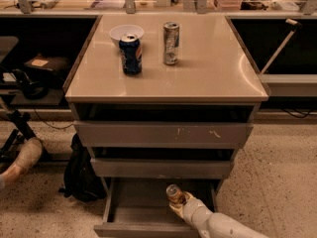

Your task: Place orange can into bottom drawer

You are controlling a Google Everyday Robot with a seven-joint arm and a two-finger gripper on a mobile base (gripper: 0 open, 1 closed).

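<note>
The bottom drawer [119, 222] stands pulled open at the foot of the grey cabinet. The orange can [174, 193] is inside it toward the right, its silver top showing. My gripper [177, 202] reaches in from the lower right on its pale arm and is shut on the orange can, holding it within the drawer space. I cannot tell whether the can rests on the drawer floor.
On the cabinet top stand a dark blue can [131, 54], a slim silver can [171, 43] and a white bowl [126, 32]. Two shallower drawers [163, 134] sit above. A black bag [79, 175] lies on the floor at left, next to a person's foot [20, 160].
</note>
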